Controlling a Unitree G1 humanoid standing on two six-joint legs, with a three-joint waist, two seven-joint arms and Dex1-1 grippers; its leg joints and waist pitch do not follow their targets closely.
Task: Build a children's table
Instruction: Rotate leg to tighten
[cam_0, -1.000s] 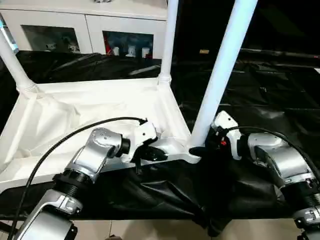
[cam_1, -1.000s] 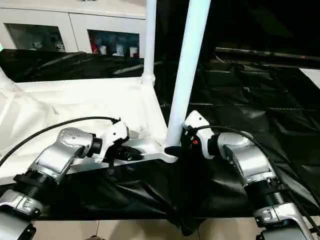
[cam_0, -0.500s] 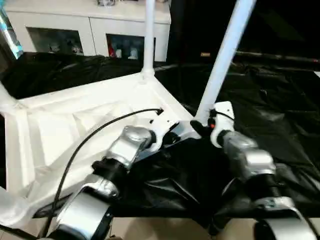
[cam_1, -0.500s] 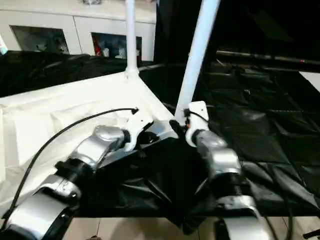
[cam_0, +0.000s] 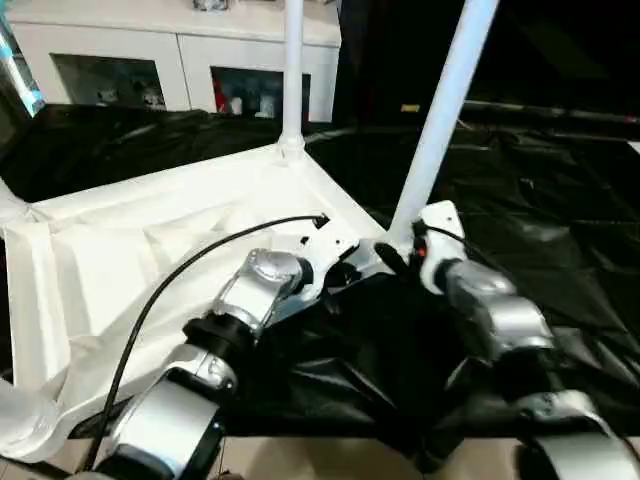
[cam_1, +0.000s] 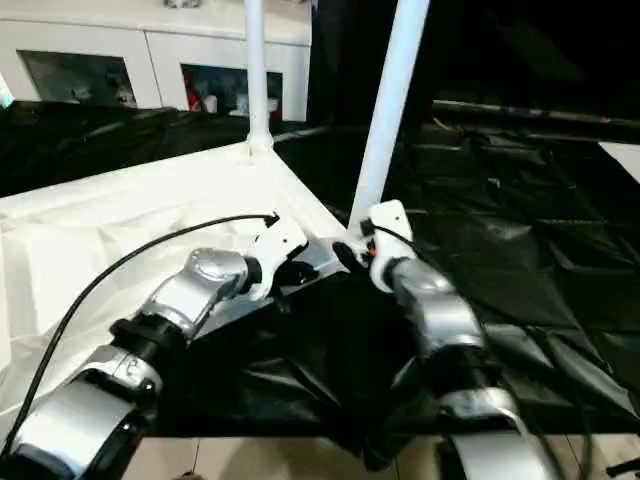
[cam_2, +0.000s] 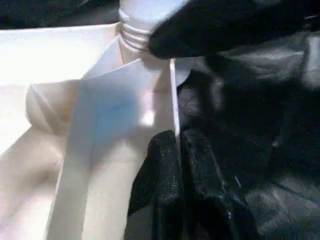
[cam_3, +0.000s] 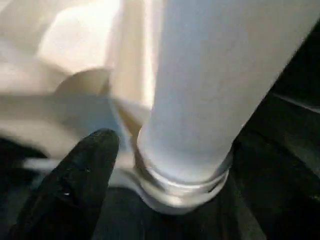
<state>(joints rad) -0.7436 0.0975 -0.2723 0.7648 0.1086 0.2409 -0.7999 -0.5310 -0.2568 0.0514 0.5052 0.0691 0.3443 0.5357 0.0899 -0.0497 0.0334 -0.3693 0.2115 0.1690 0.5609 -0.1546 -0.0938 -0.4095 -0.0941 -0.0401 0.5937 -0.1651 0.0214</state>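
The children's table lies upside down: its white tabletop (cam_0: 150, 250) rests on black sheeting with the ribbed underside up. One white leg (cam_0: 292, 70) stands in the far corner socket. Another leg (cam_0: 440, 110) stands in the near right corner socket. My left gripper (cam_0: 340, 278) is shut on the tabletop's thin rim (cam_2: 174, 107) close to that near corner, with the fingers (cam_2: 160, 175) pinching the wall. My right gripper (cam_0: 393, 257) sits at the base of the near leg (cam_3: 220, 75). It is open, and one black finger (cam_3: 75, 185) stands a little off the leg's collar.
Black sheeting (cam_0: 540, 170) covers the big table, whose front edge (cam_0: 350, 430) runs just below my arms. A white cabinet (cam_0: 170, 60) with glass doors stands behind. A black cable (cam_0: 180, 280) arcs over the tabletop to my left wrist.
The upside-down table has turned and shifted on the sheeting. My right gripper's fingers have spread away from the near leg's base. My left gripper keeps its pinch on the rim.
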